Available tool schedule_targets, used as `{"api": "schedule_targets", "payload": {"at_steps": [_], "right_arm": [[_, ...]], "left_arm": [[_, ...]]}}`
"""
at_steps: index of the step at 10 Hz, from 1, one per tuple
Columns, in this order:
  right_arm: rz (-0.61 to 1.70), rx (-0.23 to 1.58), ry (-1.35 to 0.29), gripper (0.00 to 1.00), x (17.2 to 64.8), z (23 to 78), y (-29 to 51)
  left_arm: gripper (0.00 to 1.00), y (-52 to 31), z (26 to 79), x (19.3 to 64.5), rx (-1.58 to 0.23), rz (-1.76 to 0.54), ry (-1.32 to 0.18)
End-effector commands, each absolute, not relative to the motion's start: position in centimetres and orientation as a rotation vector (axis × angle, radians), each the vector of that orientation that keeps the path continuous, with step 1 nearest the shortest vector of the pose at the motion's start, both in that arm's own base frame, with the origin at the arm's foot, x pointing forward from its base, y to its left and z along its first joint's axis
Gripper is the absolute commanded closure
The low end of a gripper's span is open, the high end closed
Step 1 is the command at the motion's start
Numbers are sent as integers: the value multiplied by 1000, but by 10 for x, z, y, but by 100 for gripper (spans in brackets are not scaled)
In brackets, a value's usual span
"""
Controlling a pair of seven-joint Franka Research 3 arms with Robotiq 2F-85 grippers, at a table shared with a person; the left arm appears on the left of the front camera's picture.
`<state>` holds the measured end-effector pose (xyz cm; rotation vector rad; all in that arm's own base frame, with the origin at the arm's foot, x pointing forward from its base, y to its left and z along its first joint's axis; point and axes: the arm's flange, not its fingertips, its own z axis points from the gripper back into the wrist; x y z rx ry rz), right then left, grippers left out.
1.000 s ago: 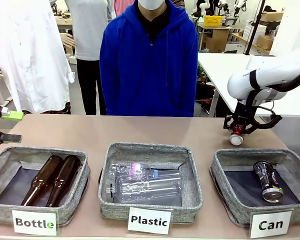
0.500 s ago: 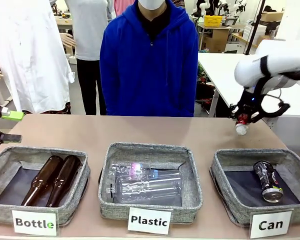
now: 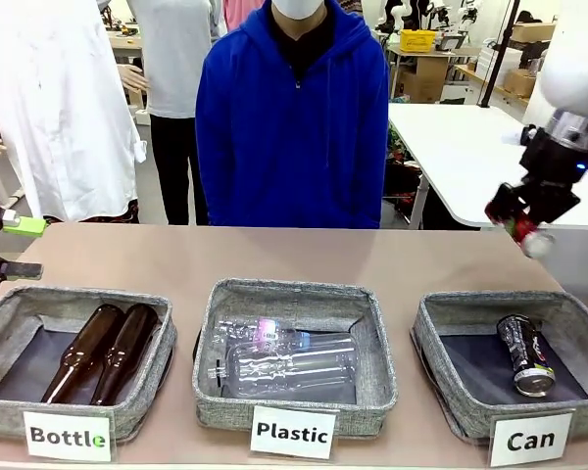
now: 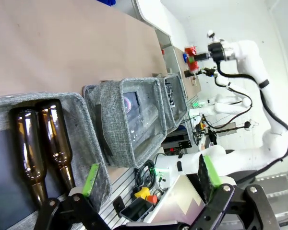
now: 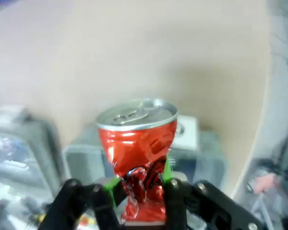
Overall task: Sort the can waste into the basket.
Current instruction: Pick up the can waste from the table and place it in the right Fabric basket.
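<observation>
- At the far left edge of the front view, the left gripper (image 3: 2, 247) hovered beside the basket labelled "Bottle" (image 3: 10, 308); in its own wrist view the green-padded fingers (image 4: 91, 179) stood spread apart with nothing between them.
- Two brown glass bottles (image 3: 103, 351) lay side by side in that left basket.
- In the middle basket, labelled "Plastic" (image 3: 292, 294), lay clear plastic bottles (image 3: 284, 360).
- A person in a blue hoodie (image 3: 292, 127) stood at the far side of the table, centre of frame.
- In the lower right, the "Can" basket (image 3: 433, 338) held the black printed can (image 3: 525, 354), lying on the dark lining.
- At the upper right, the right gripper (image 3: 522, 217) hung high above the table, beyond the basket's far rim, fingers pinching the dented red can (image 5: 137, 151) at its crushed waist.
- To finish well, I judge the arm should bring the can over the bare lining left of the black can, lower it inside the rim, then let go, so that it neither bounces out nor lands on the fabric wall.
</observation>
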<state>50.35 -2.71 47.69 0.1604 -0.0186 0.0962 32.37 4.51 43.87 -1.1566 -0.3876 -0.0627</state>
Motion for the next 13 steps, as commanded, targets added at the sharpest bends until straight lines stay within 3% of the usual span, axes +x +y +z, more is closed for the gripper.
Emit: {"api": "schedule_targets", "payload": {"at_steps": [1, 3, 5, 9, 13], "right_arm": [[620, 162, 82, 96, 440, 478, -32], [1231, 165, 142, 96, 390, 479, -42], [1568, 208, 108, 96, 371, 477, -54], [1814, 258, -13, 96, 364, 474, -58], [1772, 278, -45, 96, 366, 476, -51]], "left_arm": [[0, 46, 436, 323, -1164, -74, -407], [0, 46, 436, 323, -1164, -74, -407], [0, 46, 436, 323, -1164, -74, -407], [0, 46, 436, 323, -1164, -74, -407], [0, 46, 436, 323, -1164, -74, -407]]}}
